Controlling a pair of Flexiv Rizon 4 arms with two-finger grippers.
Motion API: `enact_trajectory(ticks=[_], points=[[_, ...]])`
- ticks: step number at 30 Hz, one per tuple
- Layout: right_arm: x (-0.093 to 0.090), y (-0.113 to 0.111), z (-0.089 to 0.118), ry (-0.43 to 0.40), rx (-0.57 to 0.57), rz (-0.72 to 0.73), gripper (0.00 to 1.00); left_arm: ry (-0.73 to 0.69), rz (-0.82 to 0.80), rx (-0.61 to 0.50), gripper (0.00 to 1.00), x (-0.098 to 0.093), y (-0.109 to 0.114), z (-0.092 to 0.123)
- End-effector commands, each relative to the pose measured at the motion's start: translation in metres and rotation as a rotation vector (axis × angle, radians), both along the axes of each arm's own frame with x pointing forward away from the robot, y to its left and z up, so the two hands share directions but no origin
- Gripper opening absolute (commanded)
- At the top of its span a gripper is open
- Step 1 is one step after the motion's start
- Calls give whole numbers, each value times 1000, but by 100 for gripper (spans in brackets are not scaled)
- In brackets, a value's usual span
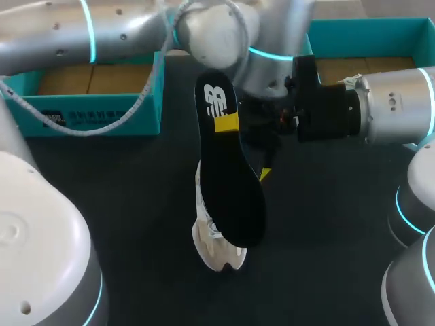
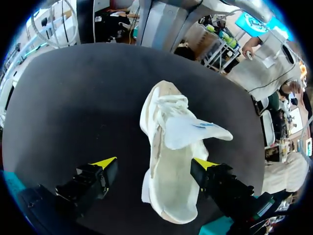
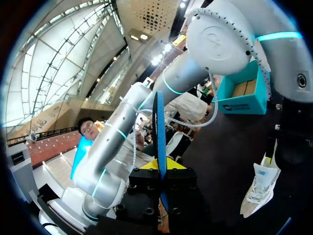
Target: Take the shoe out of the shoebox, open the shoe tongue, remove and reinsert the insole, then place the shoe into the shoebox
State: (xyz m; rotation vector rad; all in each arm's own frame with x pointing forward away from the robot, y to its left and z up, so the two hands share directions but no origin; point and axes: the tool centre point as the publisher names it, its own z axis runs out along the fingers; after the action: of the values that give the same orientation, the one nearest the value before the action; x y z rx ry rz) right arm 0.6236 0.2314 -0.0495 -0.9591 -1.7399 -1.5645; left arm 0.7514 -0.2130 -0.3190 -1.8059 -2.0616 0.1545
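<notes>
The table (image 1: 136, 204) is a dark, matte sheet. Nearest on it, at about the middle, sits the white shoe (image 1: 216, 246), sole down and well apart from the boxes. Over it hangs the black insole (image 1: 231, 183), lifted clear of the table and tilted, its lower end in front of the shoe. The right gripper (image 1: 226, 123), coming in from the right, has its jaws clamped on the insole near the upper end. Against the far edge stand the left teal box (image 1: 102, 112) and the right teal box (image 1: 367, 34), both open with brown cardboard inside. The head view hides most of the shoe behind the insole. The left wrist view looks straight down on the shoe (image 2: 168, 147) and shows the opening facing up, the tongue folded out to one side and the laces ahead of it. The left gripper (image 2: 154, 164) hangs there with its jaws wide apart, the heel end between them, and whether either finger touches the shoe cannot be told. The right wrist view shows the insole (image 3: 159, 122) edge-on, a thin dark blade rising from the closed right gripper (image 3: 161, 164), with the shoe (image 3: 259, 188) down beside it on the table.
</notes>
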Motion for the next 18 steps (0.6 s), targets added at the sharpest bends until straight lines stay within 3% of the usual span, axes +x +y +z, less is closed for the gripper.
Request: enact_trajectory(ticks=[1, 10, 18], points=[[0, 5, 0, 1, -3, -4, 0, -23, 66, -257, 100, 0, 19, 15], [0, 5, 0, 1, -3, -4, 0, -17, 82, -455, 100, 1, 25, 41], [0, 5, 0, 1, -3, -4, 0, 3, 46, -464, 100, 0, 28, 49]])
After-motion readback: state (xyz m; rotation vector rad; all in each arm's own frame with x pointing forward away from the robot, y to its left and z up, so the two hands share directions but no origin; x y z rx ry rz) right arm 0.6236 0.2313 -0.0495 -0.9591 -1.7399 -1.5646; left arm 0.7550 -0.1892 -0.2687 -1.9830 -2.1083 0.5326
